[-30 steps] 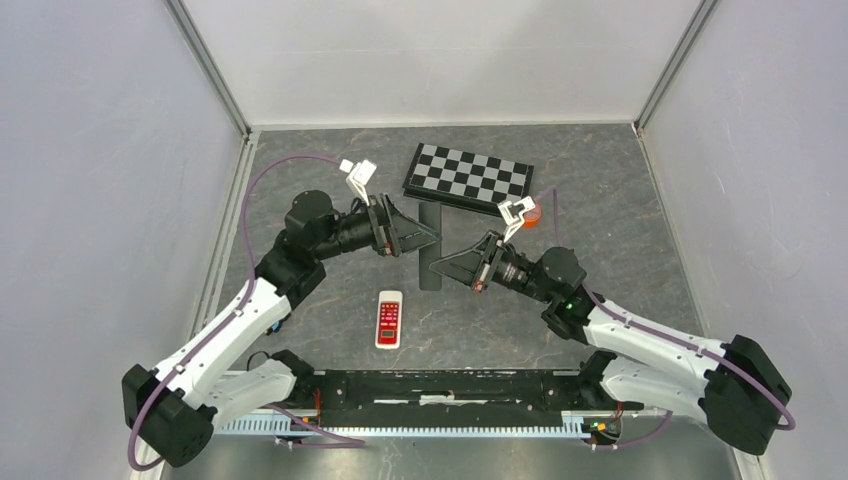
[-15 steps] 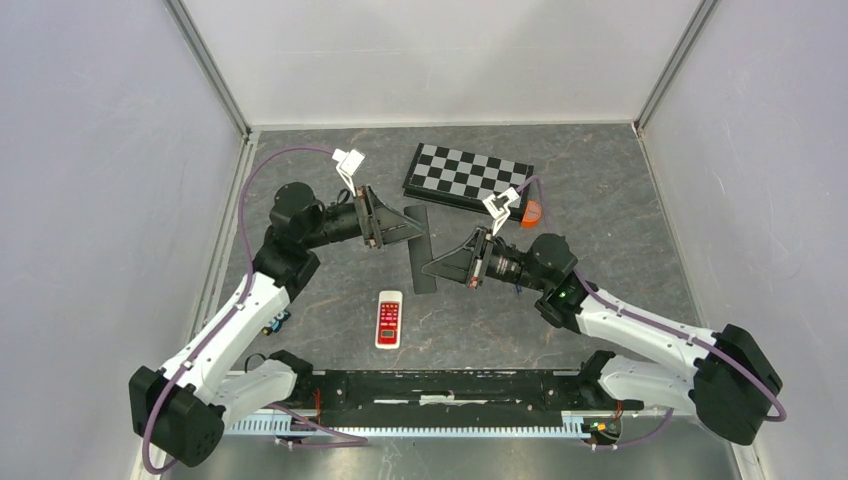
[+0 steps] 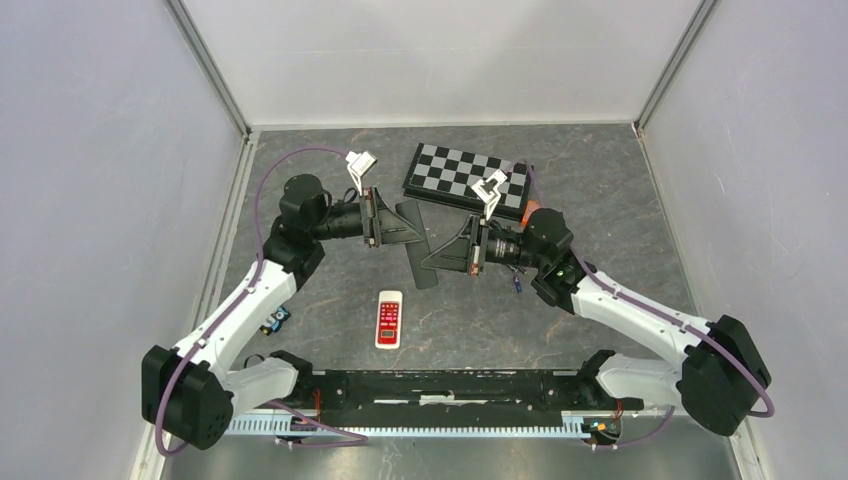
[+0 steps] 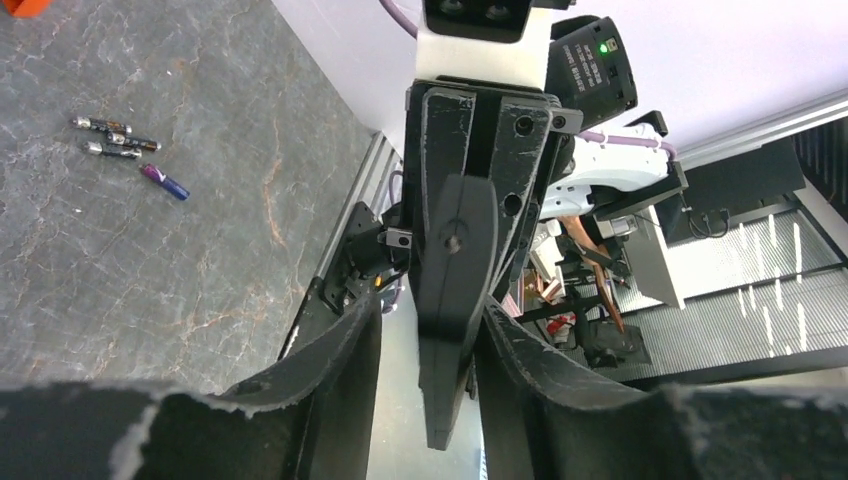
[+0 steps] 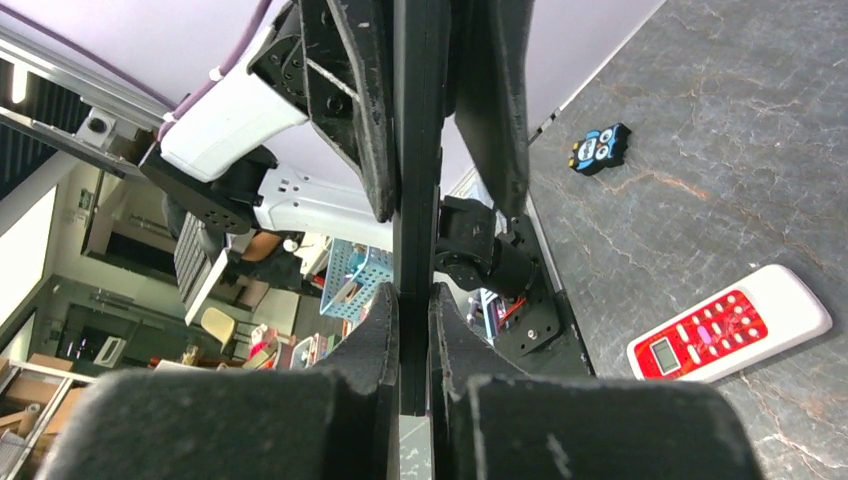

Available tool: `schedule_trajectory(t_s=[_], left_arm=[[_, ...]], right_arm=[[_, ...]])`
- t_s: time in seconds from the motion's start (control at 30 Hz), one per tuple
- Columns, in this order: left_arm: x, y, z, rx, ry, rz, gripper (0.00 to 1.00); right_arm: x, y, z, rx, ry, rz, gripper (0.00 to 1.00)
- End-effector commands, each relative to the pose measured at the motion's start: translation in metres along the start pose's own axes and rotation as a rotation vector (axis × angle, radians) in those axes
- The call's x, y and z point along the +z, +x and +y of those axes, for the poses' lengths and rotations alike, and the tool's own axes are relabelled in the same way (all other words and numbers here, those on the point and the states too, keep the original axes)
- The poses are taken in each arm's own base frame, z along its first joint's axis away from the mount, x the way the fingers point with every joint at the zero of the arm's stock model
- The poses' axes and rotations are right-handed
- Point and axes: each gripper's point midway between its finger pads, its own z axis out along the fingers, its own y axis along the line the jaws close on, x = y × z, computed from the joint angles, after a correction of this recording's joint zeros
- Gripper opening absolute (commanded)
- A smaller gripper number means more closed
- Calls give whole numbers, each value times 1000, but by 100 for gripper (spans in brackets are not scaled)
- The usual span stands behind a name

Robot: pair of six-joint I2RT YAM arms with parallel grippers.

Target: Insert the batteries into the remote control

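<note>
Two remotes: one black remote (image 3: 425,278) in the middle of the top view, one white and red remote (image 3: 389,319) just below it. One checkered board (image 3: 468,176) near the top. One little blue and black toy (image 5: 600,148) at the upper right of the right wrist view. One orange thing (image 4: 20,5), cut off at the top left corner of the left wrist view. Batteries (image 4: 125,142) bunched at upper left there: three for sure, maybe four, too small to tell. Two grippers: left gripper (image 3: 416,234), right gripper (image 3: 428,262).

Overhead view from behind; opposed wrist views close on black remote (image 5: 417,200)
</note>
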Motion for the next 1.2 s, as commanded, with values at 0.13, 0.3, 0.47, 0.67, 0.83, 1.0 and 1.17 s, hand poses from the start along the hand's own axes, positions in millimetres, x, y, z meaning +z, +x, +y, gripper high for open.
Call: schedule_trajectory(t_s=[0.13, 0.3, 0.47, 0.67, 0.83, 1.0, 1.17], left_arm=[[-2, 3, -11, 19, 48, 46, 4], [0, -9, -10, 15, 15, -24, 2], [0, -41, 6, -41, -100, -238, 2], [-1, -72, 11, -153, -72, -449, 2], [3, -79, 8, -204, -49, -479, 2], [1, -80, 12, -253, -50, -515, 2], [2, -79, 13, -273, -40, -511, 2]], right_arm=[[0, -3, 6, -84, -42, 91, 7], [-6, -16, -4, -156, -1, 22, 42], [-21, -38, -23, -187, 126, -212, 87], [-48, -55, -20, -166, 162, -518, 98], [-39, -63, -25, -166, 208, -576, 98], [-28, -73, -23, -122, 162, -611, 93], [-25, -86, -6, -121, 64, -674, 87]])
